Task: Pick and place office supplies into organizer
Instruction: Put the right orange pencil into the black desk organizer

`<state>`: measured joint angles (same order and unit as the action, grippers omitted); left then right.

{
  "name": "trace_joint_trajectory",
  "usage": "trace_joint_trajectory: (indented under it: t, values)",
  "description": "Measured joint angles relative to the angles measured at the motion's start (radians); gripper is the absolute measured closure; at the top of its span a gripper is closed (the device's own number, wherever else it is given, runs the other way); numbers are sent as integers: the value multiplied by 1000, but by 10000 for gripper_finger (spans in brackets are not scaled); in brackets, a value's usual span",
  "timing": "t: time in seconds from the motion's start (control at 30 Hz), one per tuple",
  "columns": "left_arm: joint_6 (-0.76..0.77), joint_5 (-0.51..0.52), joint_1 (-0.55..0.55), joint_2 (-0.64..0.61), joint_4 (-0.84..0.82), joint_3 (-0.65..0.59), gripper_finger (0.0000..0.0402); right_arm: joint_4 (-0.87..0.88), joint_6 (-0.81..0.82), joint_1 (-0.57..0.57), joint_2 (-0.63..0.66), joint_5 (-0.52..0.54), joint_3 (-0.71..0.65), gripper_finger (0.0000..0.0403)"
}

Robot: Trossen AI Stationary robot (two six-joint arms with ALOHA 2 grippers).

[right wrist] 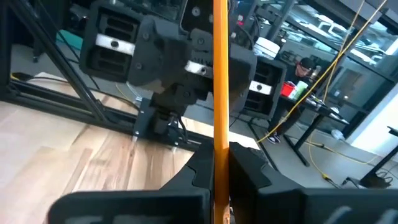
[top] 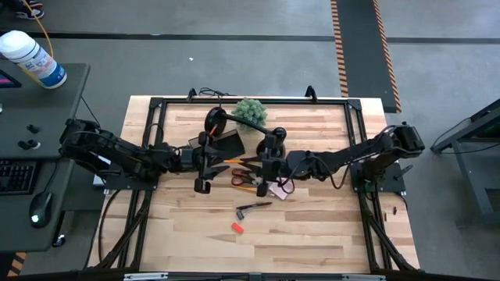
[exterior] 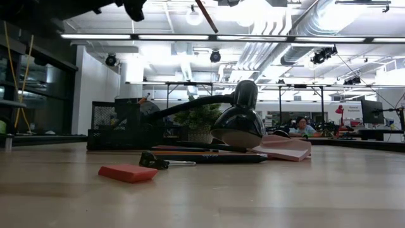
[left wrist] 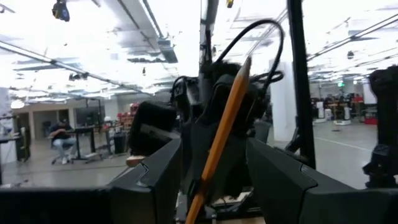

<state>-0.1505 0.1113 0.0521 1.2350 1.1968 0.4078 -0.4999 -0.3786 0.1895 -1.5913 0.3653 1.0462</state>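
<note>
Both grippers meet mid-table, only one pinching the pencil [right wrist: 219, 93]: left gripper [left wrist: 214, 180] open, right gripper [right wrist: 221, 163] holding it. Organizer [top: 227, 144] just behind, lamp [top: 271, 143] and plant [top: 251, 112] crowding the far side. Near half open: only red eraser, black binder clip and black pen [top: 254, 208]. Scissors [top: 244, 179] and pink pad [top: 279, 190] lie under the right arm.

We see the two pincers facing each other at mid-table, the left gripper [top: 205, 165] and the right gripper [top: 266, 165] near one another, with the scissors [top: 244, 178] and pink sticky-note pad [top: 278, 191] crowding the strip between and just under them. Behind them the organizer [top: 228, 144], the lamp [top: 269, 143] and the green plant [top: 251, 112] wall off the far side. Nearer the front edge only the thin black pen, the black binder clip and the red eraser [top: 237, 228] interrupt bare table [top: 328, 234]. Outward of each pincer, its own arm fills the way.
</note>
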Motion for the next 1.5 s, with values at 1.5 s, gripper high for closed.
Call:
trace_joint_trajectory:
  t: [1.5]
  values:
    - [-81, -40, 0, 0, -176, 123, 379, -5, 8, 0, 0, -48, 0, 385]
